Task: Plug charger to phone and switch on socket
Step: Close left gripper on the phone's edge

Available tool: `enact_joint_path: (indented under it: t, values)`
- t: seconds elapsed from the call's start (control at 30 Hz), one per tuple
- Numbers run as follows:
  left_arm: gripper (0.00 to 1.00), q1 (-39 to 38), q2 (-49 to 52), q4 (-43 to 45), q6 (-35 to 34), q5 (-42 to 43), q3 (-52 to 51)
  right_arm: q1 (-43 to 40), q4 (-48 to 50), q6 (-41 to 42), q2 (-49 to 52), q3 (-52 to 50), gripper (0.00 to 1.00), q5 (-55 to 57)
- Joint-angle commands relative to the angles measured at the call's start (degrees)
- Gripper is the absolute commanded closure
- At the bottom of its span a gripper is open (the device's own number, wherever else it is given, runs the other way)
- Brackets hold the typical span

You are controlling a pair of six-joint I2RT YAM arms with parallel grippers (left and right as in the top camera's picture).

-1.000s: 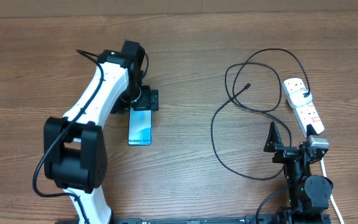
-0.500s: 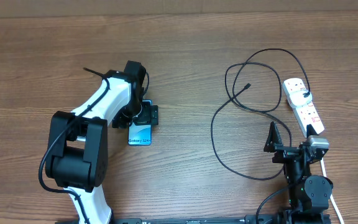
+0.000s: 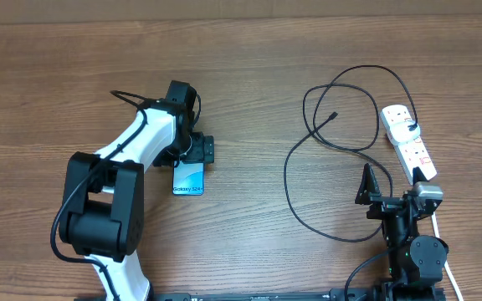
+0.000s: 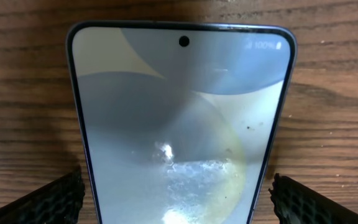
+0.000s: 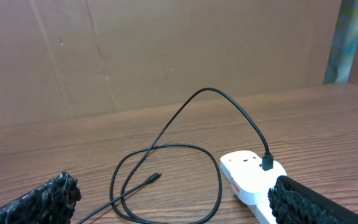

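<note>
Overhead, one phone (image 3: pixel 188 178), one charger (image 3: pixel 285 177), one socket (image 3: pixel 407 144) and two grippers share a wood-grain table (image 3: pixel 249 58). The slim, glossy, round-cornered phone lies flat left of centre. The left gripper (image 3: pixel 192 155) straddles its far end with fingers spread wide, clear of its edges and holding nothing. The thin black charger loops loosely, its plug seated in the white oblong socket at the right. Near the socket, the right gripper (image 3: pixel 396 196) gapes empty. Only the left wrist view shows the phone's punch-hole camera (image 4: pixel 184 41).

The worktop (image 3: pixel 249 50) is brown wood grain, evenly lit. Beyond its far edge stands a plain brown wall (image 5: pixel 166 50) (board-like, faintly seamed), with a grey-green upright strip (image 5: pixel 352 37) at its right.
</note>
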Motion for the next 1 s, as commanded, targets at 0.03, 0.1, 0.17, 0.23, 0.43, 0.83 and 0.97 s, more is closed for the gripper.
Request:
enact_joint_path:
  t: [0.03,0.1,0.17,0.23,0.43,0.83,0.97]
  values:
    - [0.0,-0.42,1.57,0.83,1.99,1.38,-4.15,-0.09,0.35,-0.07,-0.04,-0.59,0.0,0.15]
    - [0.01,-0.44,1.6,1.22,2.01,1.36,-5.09,-0.09,0.35,-0.07,-0.04,-0.59,0.0,0.15]
    - [0.0,-0.48,1.6,1.68,2.03,1.33,-5.95,-0.09,0.35,-0.09,-0.04,-0.59,0.0,0.15]
    - [0.0,-0.48,1.6,2.01,2.01,1.36,-6.51,-0.09,0.35,-0.07,-0.04,-0.59,0.0,0.15]
    - [0.0,-1.33,1.6,2.05,1.99,1.36,-6.73,-0.11,0.35,-0.07,-0.04,-0.59,0.0,0.15]
    - [0.0,-3.32,1.6,1.31,-0.76,-0.28,-6.73,-0.09,0.35,-0.07,-0.04,-0.59,0.0,0.15]
    - [0.04,-3.39,1.6,0.76,-2.21,0.81,-6.73,-0.09,0.35,-0.07,-0.04,-0.59,0.0,0.15]
